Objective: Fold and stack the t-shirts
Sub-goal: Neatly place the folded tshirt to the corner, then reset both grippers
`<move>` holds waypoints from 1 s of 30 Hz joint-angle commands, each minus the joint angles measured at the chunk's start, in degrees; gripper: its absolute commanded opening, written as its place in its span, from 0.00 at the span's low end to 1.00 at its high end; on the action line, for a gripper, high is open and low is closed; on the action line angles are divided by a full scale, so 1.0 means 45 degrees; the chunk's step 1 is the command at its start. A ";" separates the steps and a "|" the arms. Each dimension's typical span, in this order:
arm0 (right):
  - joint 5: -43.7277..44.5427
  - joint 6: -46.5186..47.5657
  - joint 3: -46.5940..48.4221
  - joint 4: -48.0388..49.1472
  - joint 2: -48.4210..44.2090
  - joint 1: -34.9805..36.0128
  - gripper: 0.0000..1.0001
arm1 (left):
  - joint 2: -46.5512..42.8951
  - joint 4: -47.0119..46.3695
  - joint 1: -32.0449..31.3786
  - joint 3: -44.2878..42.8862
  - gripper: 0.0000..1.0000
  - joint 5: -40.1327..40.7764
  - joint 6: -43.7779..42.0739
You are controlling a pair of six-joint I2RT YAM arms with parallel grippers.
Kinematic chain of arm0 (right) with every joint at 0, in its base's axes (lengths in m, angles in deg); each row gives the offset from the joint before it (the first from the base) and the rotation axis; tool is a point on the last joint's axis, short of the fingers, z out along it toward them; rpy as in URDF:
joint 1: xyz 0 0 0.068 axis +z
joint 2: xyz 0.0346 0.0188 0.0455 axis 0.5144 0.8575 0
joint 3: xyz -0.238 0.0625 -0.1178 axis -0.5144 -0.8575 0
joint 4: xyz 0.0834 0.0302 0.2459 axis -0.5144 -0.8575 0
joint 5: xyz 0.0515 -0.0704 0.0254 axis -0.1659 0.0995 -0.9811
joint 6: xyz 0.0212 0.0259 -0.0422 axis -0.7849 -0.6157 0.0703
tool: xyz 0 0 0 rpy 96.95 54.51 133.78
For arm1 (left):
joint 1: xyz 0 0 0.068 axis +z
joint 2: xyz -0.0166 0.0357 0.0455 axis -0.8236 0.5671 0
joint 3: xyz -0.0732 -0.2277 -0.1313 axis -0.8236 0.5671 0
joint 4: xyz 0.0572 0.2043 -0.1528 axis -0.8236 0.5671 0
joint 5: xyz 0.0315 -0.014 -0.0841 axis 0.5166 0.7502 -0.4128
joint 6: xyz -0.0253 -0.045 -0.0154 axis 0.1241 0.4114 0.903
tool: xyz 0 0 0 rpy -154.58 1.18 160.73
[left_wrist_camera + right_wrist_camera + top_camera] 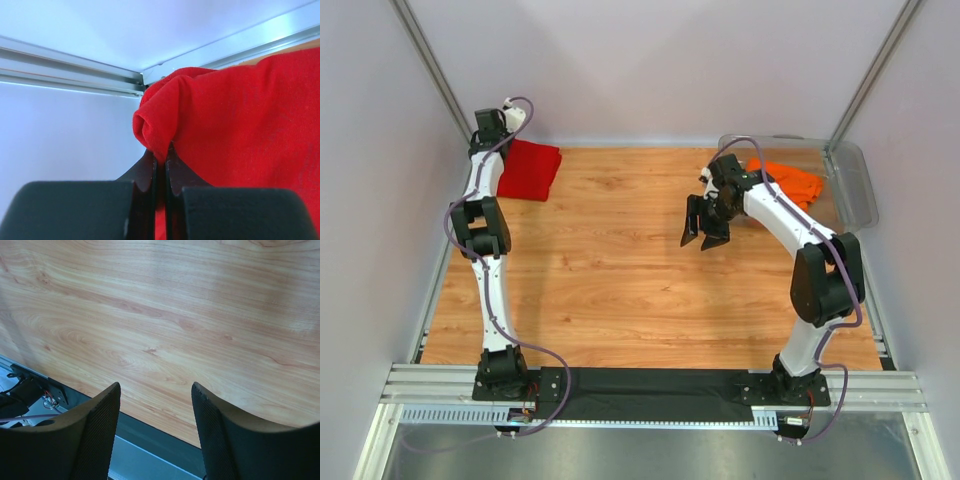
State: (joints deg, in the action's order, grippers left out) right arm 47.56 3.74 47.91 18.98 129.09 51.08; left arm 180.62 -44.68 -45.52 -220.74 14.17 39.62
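The bright red t-shirt (531, 169) lies folded at the far left corner of the wooden table. My left gripper (508, 118) is at its far edge, shut on a pinch of the red t-shirt (240, 130), which fills the right of the left wrist view; the gripper (160, 156) holds the cloth between its tips. The orange t-shirt (792, 181) lies crumpled at the far right, partly behind my right arm. My right gripper (704, 228) hangs open and empty over the table's middle right; in the right wrist view the gripper (156, 389) has only bare wood between its fingers.
A clear plastic bin (857, 183) stands at the far right edge with the orange shirt in it. Aluminium frame posts (430, 65) and white walls close in the table on three sides. A black mat (650, 392) lies along the near edge.
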 commanded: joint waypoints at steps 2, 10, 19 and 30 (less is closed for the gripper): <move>-0.0027 0.0090 0.0644 0.0069 0.0308 0.0041 0.60 | 0.0296 -0.1117 0.0312 -0.0733 0.00 -0.0224 -0.0315; 0.0071 -0.0260 0.0353 0.0262 -0.0002 0.0041 0.61 | -0.0189 -0.2271 0.0137 -0.0480 0.99 0.2995 0.0542; -0.1507 -0.2307 -0.4517 0.2115 -0.5811 -0.0895 0.68 | -0.8262 0.1450 -0.3193 0.5407 0.99 0.2595 0.7015; -0.3189 -0.3778 -1.1346 0.4716 -1.3555 -0.2069 0.91 | -2.1448 0.0178 -0.6971 2.0806 1.00 -0.3992 1.7291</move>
State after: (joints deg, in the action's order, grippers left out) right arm 38.31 -10.42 0.37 33.16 74.40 42.16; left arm 93.76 -41.49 -77.60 -144.96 5.56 96.76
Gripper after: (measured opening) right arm 0.895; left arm 0.993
